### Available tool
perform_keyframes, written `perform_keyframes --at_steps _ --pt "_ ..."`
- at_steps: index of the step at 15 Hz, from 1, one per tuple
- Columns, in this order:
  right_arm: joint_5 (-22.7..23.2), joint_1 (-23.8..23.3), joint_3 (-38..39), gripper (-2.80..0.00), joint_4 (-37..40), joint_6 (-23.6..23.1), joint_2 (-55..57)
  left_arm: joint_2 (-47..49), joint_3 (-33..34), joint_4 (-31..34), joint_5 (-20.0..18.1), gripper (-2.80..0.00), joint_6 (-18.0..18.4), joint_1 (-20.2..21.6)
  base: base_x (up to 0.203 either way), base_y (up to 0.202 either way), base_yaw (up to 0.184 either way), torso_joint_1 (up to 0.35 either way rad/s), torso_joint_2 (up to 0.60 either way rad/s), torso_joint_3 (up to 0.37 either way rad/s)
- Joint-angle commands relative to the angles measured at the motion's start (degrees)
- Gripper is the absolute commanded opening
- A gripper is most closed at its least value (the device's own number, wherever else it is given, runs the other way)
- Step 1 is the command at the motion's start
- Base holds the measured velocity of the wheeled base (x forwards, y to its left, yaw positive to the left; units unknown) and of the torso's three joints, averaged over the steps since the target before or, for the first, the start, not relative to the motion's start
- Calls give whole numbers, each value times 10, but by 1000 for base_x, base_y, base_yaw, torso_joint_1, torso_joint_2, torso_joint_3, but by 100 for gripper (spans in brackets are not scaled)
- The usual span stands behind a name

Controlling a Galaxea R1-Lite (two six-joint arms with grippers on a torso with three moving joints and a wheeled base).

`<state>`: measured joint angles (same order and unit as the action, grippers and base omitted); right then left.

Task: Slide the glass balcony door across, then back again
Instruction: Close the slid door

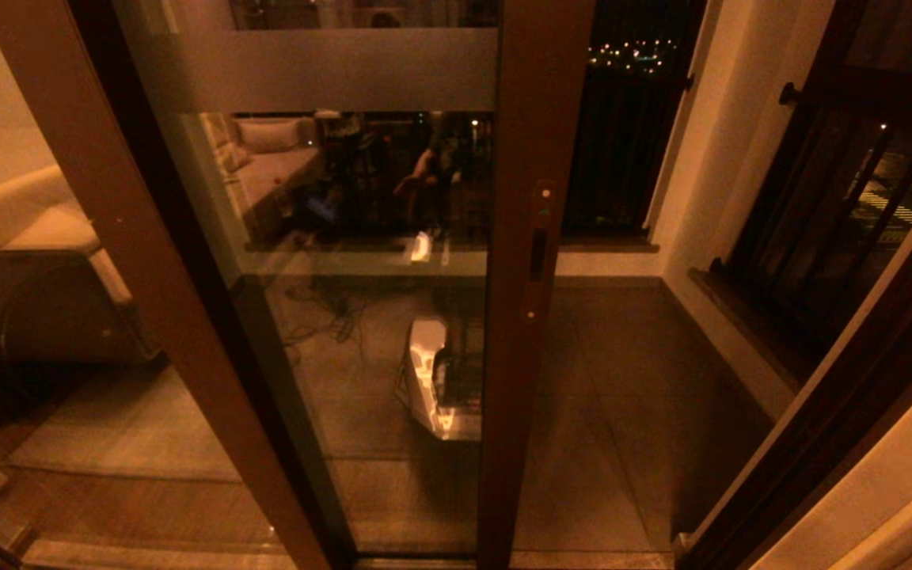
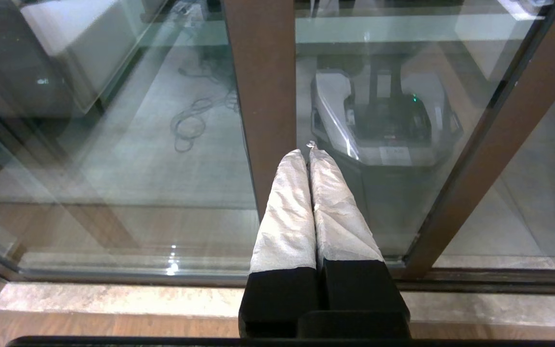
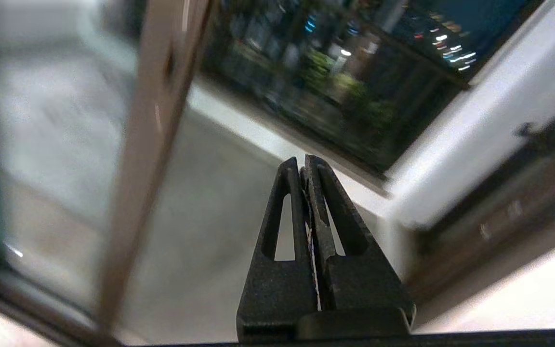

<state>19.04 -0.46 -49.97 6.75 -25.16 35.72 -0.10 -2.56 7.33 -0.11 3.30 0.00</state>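
Glass balcony door (image 1: 361, 317) upright, long axis vertical, partly open

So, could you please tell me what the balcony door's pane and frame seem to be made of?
The glass balcony door has a pane that looks like glass: it mirrors the room and carries a frosted band. Its frame is smooth, matte brown, possibly coated metal or wood.

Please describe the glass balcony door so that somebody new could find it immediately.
Left of the open gap onto the balcony floor, it is the glass balcony door: a tall, reflective, brown-framed pane. Unlike its neighbours, it carries a broad frosted band.
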Motion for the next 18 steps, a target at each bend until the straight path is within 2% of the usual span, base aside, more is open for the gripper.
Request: perform_keyframes --at_steps 1,3,4,5,6,7,9,11,12,14,15,16,18 --pt "7 14 -121 -280 11 115 140 0 0 1 0 -280 0 0 0 0 0 0 0 0" --pt "18 55 -184 -280 36 367 192 0 0 1 0 -280 0 0 0 0 0 0 0 0" --pt "24 103 -188 -280 74 442 206 0 0 1 0 -280 0 0 0 0 0 0 0 0" --pt "27 151 -190 -280 132 469 214 0 0 1 0 -280 0 0 0 0 0 0 0 0" --pt "22 194 -190 -280 176 463 220 0 0 1 0 -280 0 0 0 0 0 0 0 0" --pt "-8 229 -192 -280 215 447 226 0 0 1 0 -280 0 0 0 0 0 0 0 0" --pt "-108 267 -225 -280 292 441 266 0 0 1 -1 -280 0 0 0 0 0 0 0 0" --pt "-198 307 -276 -280 358 498 322 0 0 1 0 -280 0 0 0 0 0 0 0 0" --pt "-262 334 -287 -280 367 513 333 0 0 1 0 -280 0 0 0 0 0 0 0 0" --pt "-438 411 -304 -280 372 542 374 0 0 1 0 -280 0 0 0 0 0 0 0 0" --pt "-477 439 -321 -280 373 568 403 0 0 1 -1 -280 0 0 0 0 0 0 0 0" --pt "-492 451 -341 -280 371 586 427 0 0 1 0 -280 0 0 0 0 0 0 0 0" --pt "-501 456 -391 -280 358 588 460 0 0 1 0 -280 0 0 0 0 0 0 0 0"
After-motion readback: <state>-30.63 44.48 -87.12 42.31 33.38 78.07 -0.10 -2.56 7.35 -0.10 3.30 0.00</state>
